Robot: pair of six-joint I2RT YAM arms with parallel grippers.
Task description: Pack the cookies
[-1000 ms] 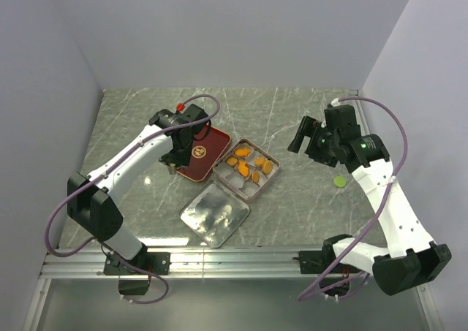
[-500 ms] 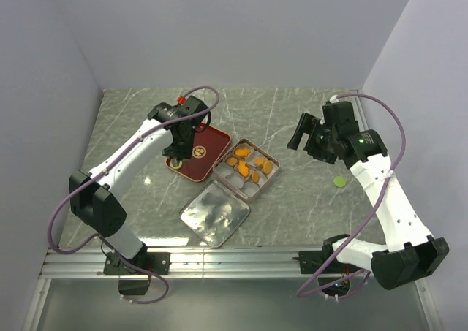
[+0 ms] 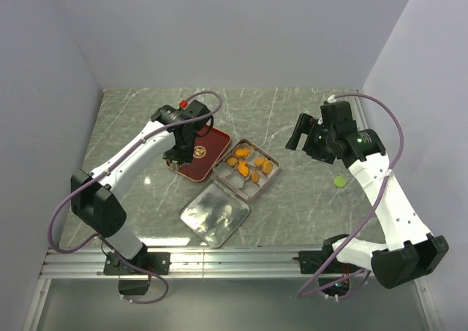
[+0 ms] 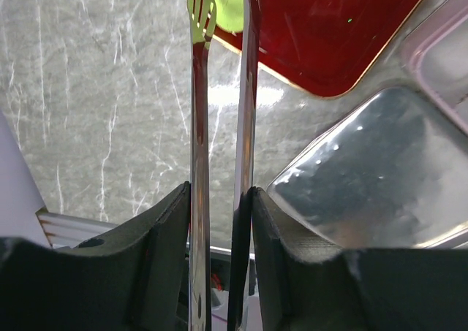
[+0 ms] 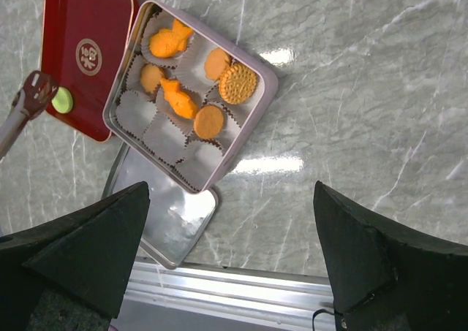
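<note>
Cookies, orange rounds and fish shapes, in tin.

No legible text — emblem unreadable

The table has a glossy grey-green top, marbled with thin white veins. Pale patches of glare sit on it where light from above bounces back. Behind the table rises a plain back wall. A left wall and a right wall close it in on either side. All three are bare, a soft lilac-white, and the back and left ones meet the tabletop directly. A silver aluminium rail runs along the table's near edge. Below it lies a dull grey surface; I can't tell what it is.
</note>
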